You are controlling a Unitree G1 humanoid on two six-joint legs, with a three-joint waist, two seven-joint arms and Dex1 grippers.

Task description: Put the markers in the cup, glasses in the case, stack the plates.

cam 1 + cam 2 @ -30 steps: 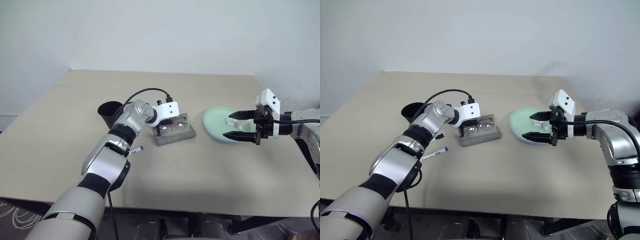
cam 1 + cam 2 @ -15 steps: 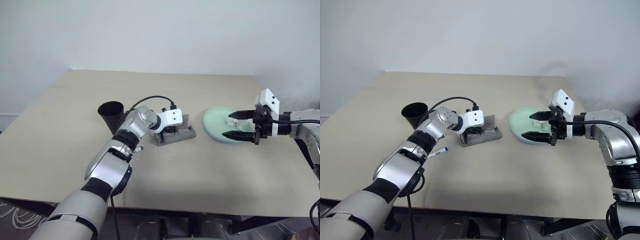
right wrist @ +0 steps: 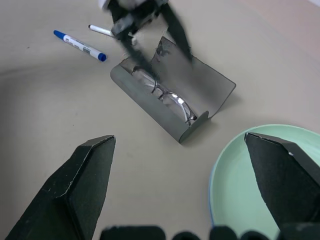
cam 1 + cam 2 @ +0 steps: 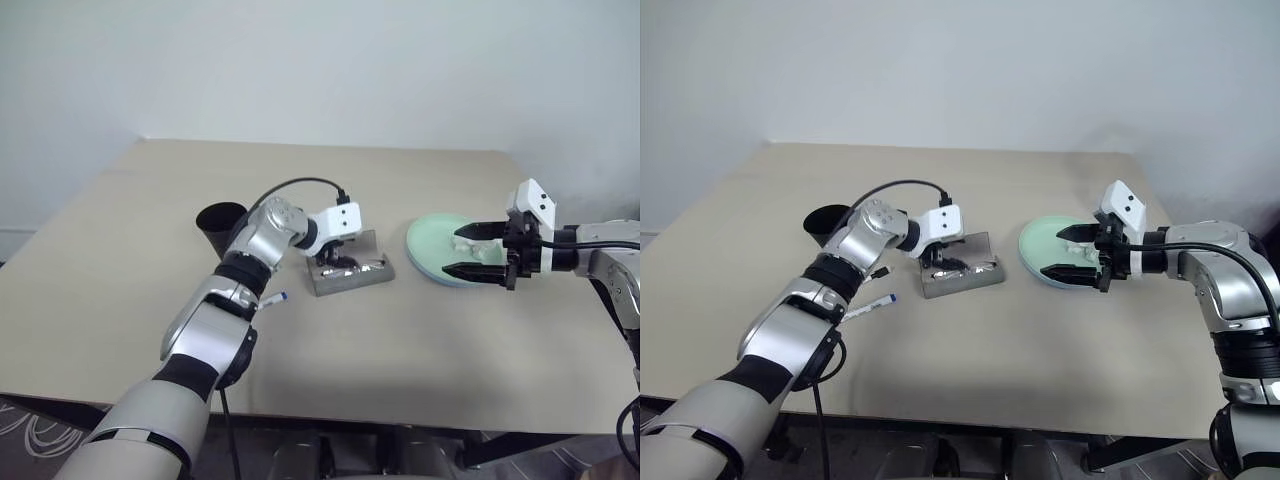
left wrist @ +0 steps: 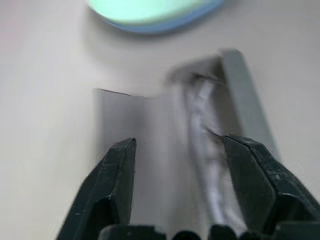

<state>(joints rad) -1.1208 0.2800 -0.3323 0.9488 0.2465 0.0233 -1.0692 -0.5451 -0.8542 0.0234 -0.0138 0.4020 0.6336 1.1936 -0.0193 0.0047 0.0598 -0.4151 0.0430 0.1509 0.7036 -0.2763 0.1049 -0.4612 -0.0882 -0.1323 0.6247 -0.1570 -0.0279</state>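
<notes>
Right wrist view: blue-capped marker (image 3: 79, 44) and black-tipped marker (image 3: 101, 30) lie on desk (image 3: 60, 100) beside case (image 3: 172, 102). Head views: blue one (image 4: 870, 307) seen, black one only in right eye, both partly behind left arm. Case open, glasses (image 3: 172, 100) inside, long axis along case, running left-near to right-far. Left tool (image 4: 338, 262) over case, fingers parted, gripping nothing. Right tool (image 4: 478, 253) wide open, empty, over mint plate (image 4: 432, 245). Cup (image 4: 218, 226) upright, left of case.
</notes>
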